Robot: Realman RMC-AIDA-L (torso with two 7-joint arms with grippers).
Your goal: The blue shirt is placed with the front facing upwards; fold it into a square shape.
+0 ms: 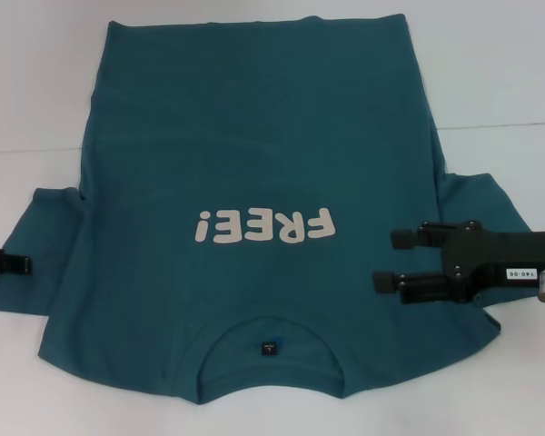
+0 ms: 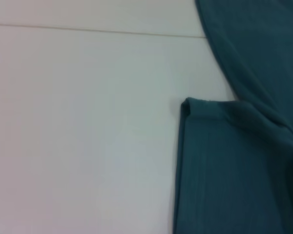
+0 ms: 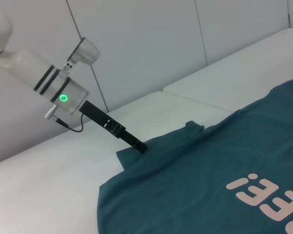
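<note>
Right tool (image 1: 392, 261) open over blue shirt (image 1: 254, 163) w/ "FREE!" print; left tool (image 1: 23, 263) state unclear.

- From the head we look steeply down on the whole blue shirt (image 1: 245, 200).
- Our left wrist camera sits close above the surface (image 2: 83, 126), by one sleeve.
- Our right wrist camera looks low across the shirt toward the left claw (image 3: 139, 146), sharing that sleeve.

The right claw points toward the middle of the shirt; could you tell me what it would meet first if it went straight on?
The right claw, open above the blue shirt, would probably cross the white "FREE!" print; its height is unclear.
</note>
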